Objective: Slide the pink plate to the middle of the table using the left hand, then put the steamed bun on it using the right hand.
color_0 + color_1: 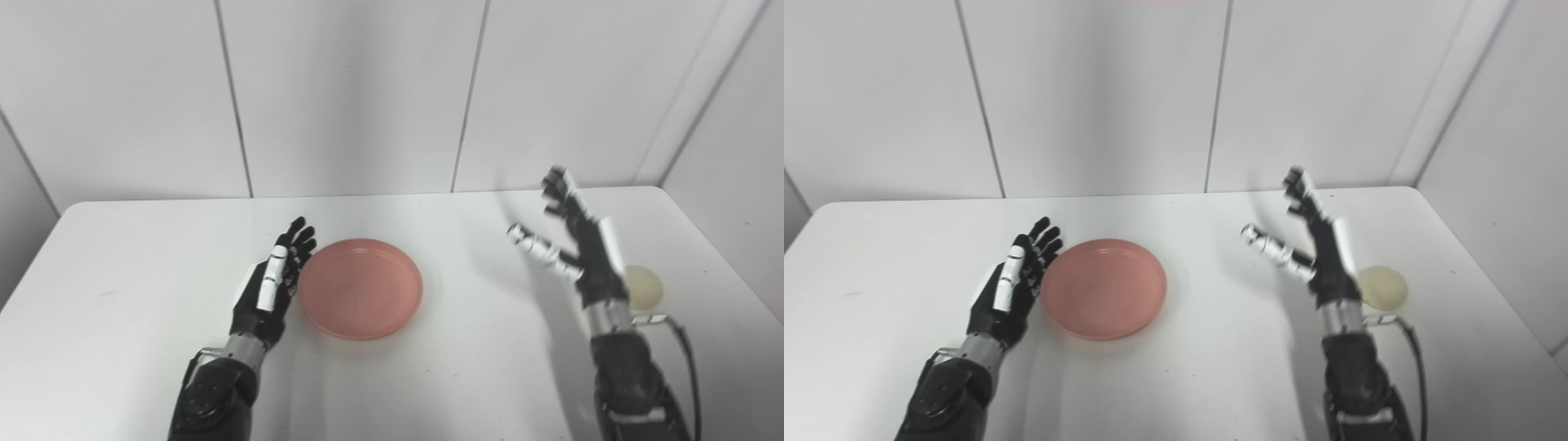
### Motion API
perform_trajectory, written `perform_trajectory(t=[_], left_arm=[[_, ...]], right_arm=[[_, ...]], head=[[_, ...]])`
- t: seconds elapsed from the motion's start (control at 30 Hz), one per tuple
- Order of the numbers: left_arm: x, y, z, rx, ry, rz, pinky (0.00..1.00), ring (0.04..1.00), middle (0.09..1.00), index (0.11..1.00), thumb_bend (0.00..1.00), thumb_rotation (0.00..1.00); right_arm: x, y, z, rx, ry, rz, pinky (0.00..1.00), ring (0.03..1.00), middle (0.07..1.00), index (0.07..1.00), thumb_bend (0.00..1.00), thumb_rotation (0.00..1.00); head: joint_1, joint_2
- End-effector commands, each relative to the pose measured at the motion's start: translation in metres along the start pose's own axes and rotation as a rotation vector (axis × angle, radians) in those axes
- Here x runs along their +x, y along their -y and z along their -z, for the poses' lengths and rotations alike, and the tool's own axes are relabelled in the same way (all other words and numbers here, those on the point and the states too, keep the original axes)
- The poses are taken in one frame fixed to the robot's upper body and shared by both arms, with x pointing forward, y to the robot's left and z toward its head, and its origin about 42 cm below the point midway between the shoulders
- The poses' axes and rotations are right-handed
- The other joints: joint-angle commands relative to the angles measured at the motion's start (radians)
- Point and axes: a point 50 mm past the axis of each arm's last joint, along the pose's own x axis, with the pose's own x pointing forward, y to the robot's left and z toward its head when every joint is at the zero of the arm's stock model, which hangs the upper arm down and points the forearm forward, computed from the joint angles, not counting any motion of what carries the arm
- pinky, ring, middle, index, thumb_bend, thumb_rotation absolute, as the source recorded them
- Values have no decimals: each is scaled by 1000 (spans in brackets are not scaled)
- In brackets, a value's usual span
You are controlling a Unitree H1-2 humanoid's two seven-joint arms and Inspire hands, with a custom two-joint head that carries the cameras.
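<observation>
The pink plate (360, 288) lies on the white table (122, 263), near its middle. My left hand (272, 285) is open with fingers straight, edge-on against the plate's left rim. The pale steamed bun (1383, 287) lies on the table at the right; in the left eye view the bun (644, 287) is partly hidden behind my right hand. My right hand (576, 245) is open and empty, fingers spread, raised above the table just left of the bun.
The table (876, 275) ends at a white panelled wall (343, 92) behind. A side wall (1507, 153) stands close along the table's right edge. A cable (1418, 361) runs along my right forearm.
</observation>
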Motion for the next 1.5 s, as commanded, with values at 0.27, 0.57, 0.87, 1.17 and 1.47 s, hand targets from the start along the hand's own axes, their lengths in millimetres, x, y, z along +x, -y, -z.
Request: perform_trajectory(t=[0.27,0.57,0.87,1.17,1.47], left_arm=[[-16,-13,6,-11,-24,22,994,979,967,941,442,1000],[-18,-18,2,-28,-10,2,1000,997,985,956,420,1000],[-18,-21,4,-48,1,-2,1000,995,989,966,408,1000],[-19,-20,4,-62,-6,-8,1000,991,984,957,396,1000],[-20,-17,1,-48,-6,-3,1000,987,981,951,396,1000]], right_arm=[[13,52,-52,-426,-71,86,824,876,885,941,770,487],[13,82,-45,-610,-215,47,684,867,945,961,852,491],[10,109,-25,-800,-419,9,794,921,953,960,904,417],[11,115,2,-854,-560,-4,786,914,934,929,916,389],[13,101,26,-855,-586,-47,730,887,919,905,932,366]], head=[[-162,-17],[-200,-18],[-210,-17],[-211,-11],[-203,-7]])
